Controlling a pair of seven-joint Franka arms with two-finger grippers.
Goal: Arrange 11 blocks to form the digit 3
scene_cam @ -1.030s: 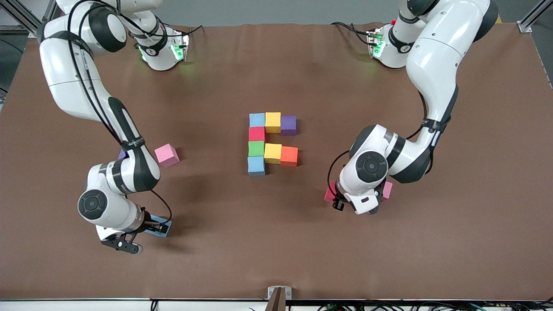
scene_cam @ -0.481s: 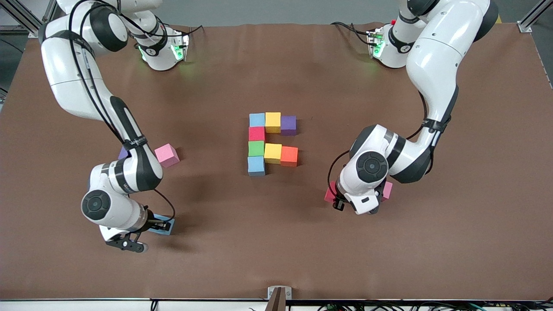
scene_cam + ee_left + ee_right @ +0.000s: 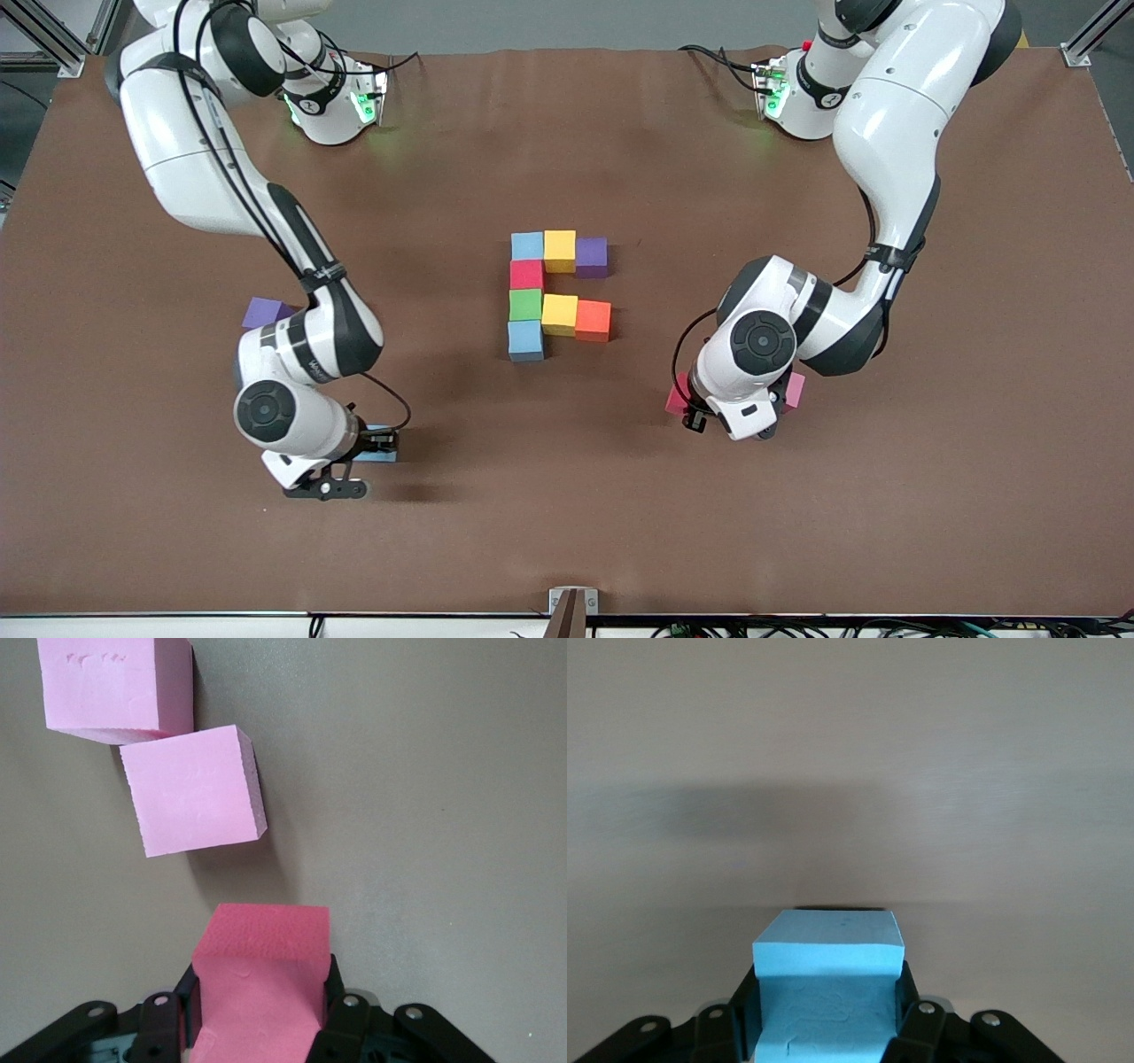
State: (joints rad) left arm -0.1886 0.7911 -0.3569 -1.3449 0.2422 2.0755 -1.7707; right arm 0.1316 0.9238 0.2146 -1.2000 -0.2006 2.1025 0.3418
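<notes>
Blocks placed so far number eight in the partial digit 3 (image 3: 556, 295) at the table's middle: top bar light blue (image 3: 527, 245), yellow (image 3: 560, 249), purple (image 3: 592, 255); column red (image 3: 526, 275), green (image 3: 525, 305), light blue (image 3: 525, 340); middle bar yellow (image 3: 560, 314), orange (image 3: 594, 320). Left to do: the last column cube and two more for the bottom bar, three in all. Right gripper (image 3: 379, 443) is clamped on a light blue block (image 3: 829, 970), carried over bare table nearer the front camera than the figure, toward the right arm's end. Left gripper (image 3: 709, 416) is clamped on a red block (image 3: 261, 979), held up over the table toward the left arm's end, with two pink blocks (image 3: 193, 790) lying just beside it, close together on the mat. A spare purple block (image 3: 264, 312) sits near the right arm's elbow. Versus a second earlier: the right arm has swung toward the figure with its cube, now covering the pink block that showed beside it and baring the purple one; the left arm has not moved, and the figure is unchanged.
</notes>
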